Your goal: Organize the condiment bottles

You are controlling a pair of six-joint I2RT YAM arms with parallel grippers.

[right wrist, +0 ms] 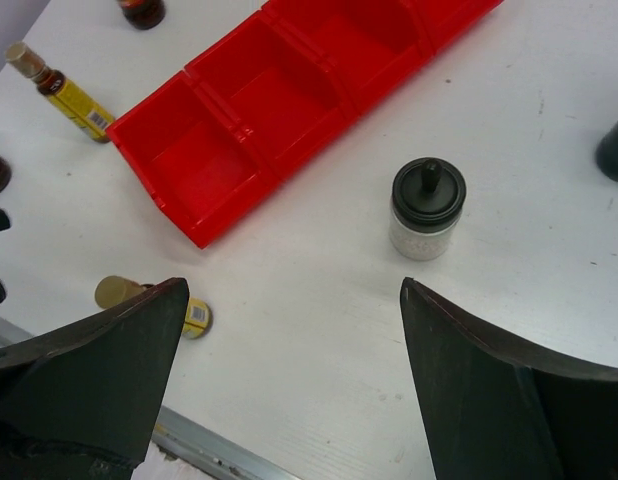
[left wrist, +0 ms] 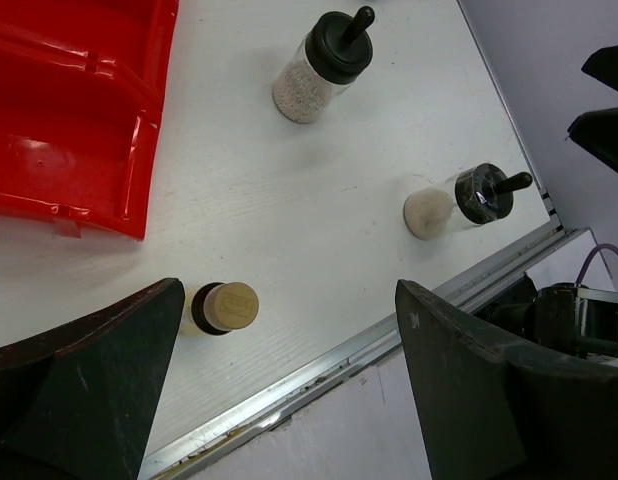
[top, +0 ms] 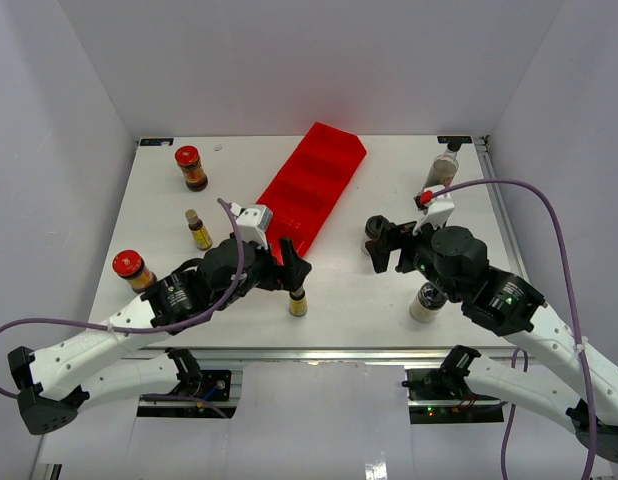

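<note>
The condiment bottles (top: pixel 190 167) all stand outside the twelve-o'clock red tray (top: pixel 311 188); left fingers (left wrist: pixel 79 390) and right fingers (right wrist: pixel 89 380) gape, holding nothing.

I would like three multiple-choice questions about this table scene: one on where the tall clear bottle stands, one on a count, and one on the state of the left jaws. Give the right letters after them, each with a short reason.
1. Where on the table does the tall clear bottle stand?
A. far right
B. near left corner
C. centre

2. How many red-lidded jars are there?
A. one
B. two
C. four

3. How do the jaws of the left gripper stand?
A. shut on a bottle
B. shut on nothing
C. open, holding nothing

Answers:
1 A: in the top view it stands by the far right edge.
2 B: two red lids show, both on the left side.
3 C: the left wrist view shows them wide apart, gripping nothing.
</note>
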